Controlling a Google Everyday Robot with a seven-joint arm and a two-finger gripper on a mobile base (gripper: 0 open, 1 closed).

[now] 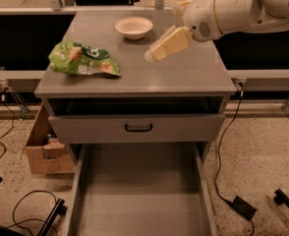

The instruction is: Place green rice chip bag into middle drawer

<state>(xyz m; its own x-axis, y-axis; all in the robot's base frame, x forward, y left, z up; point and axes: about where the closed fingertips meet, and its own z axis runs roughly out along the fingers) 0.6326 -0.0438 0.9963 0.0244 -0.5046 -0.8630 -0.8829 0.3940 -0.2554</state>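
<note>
The green rice chip bag [83, 59] lies crumpled on the left part of the grey cabinet top [184, 73]. The middle drawer [139, 191] is pulled out at the bottom of the view, a long grey tray with low side walls and nothing in it. My gripper [153, 55] reaches in from the upper right on a white arm. It hangs above the middle of the cabinet top, to the right of the bag and apart from it, and holds nothing.
A white bowl [133, 27] stands at the back of the cabinet top, just left of the gripper. A closed grey drawer front with a black handle [138, 127] sits above the open drawer. A cardboard box [46, 149] and cables [228, 191] lie on the floor at either side.
</note>
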